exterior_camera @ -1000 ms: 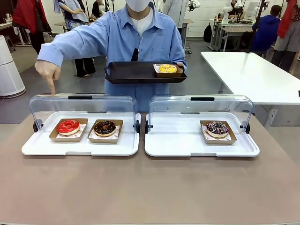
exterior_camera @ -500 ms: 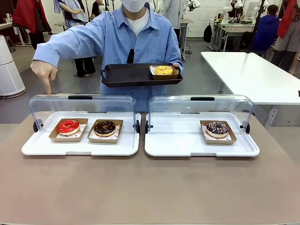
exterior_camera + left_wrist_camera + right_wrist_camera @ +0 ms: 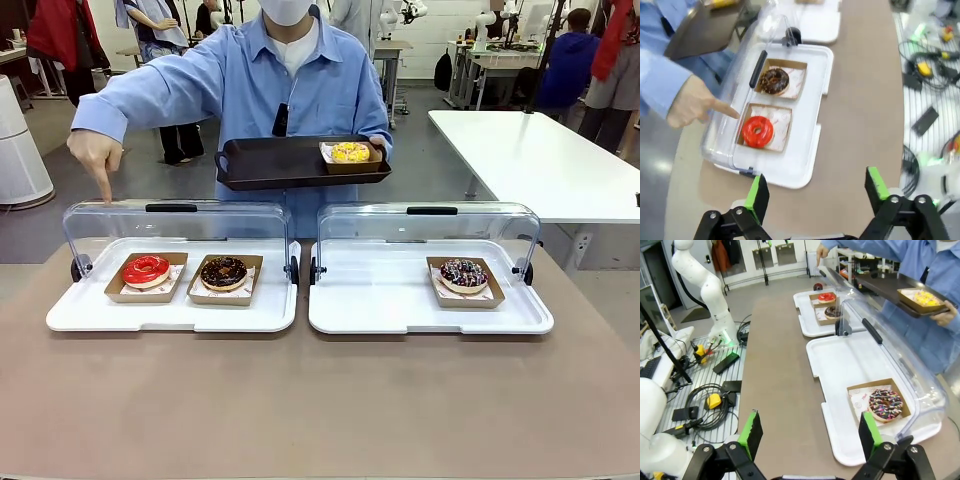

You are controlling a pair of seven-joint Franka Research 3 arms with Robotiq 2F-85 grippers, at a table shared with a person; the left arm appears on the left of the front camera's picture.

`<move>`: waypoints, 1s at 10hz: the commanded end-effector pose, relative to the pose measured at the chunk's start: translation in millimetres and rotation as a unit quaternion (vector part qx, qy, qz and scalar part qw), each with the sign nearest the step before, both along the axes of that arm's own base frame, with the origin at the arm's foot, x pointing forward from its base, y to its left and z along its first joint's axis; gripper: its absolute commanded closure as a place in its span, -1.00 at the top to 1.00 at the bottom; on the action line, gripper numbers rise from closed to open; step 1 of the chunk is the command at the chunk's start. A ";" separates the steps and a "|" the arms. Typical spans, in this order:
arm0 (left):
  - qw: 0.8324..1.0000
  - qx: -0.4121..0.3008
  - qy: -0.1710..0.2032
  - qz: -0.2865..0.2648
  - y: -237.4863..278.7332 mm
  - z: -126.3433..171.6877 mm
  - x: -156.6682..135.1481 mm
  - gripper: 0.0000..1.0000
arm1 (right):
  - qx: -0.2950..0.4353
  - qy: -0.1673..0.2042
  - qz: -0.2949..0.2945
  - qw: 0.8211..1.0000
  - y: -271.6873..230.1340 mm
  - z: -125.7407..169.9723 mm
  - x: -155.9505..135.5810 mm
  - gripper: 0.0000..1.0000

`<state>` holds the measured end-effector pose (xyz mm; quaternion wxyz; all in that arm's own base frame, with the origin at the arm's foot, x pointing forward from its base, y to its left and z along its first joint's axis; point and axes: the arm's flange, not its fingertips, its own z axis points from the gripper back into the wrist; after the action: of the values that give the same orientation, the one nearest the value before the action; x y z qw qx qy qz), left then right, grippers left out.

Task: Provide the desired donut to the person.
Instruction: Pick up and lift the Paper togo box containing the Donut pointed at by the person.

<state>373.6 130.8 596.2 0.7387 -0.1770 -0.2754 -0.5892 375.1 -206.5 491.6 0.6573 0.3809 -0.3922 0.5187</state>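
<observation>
Front view: glossy red ring donut (image 3: 146, 269), brown card tray (image 3: 113, 295)

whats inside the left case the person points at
Two donuts, each in a brown paper tray: a red glazed donut on the left and a chocolate donut beside it. The clear lid stands raised behind them. Each donut hides the tray floor under it.

the brown table (image 3: 320, 410) bears a white left tray (image 3: 170, 320) and a right tray (image 3: 380, 300).
</observation>
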 end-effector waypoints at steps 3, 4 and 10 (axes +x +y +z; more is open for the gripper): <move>0.965 0.254 -0.005 -0.061 -78.1 -75.6 -19.8 1.00 | -0.007 0.001 -0.003 1.000 -0.4 -2.1 -1.5 1.00; 0.958 0.277 0.003 -0.074 -93.0 -104.0 -17.3 1.00 | -0.007 0.001 -0.003 1.000 -0.4 -2.1 -1.5 1.00; 0.951 0.296 -0.010 -0.089 -143.8 -180.7 26.8 1.00 | -0.007 0.001 -0.003 1.000 -0.4 -2.1 -1.5 1.00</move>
<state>387.7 -12.7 414.4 0.6929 0.0308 -0.0858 -0.7153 374.8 -207.4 491.4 0.6582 0.3804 -0.3923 0.5178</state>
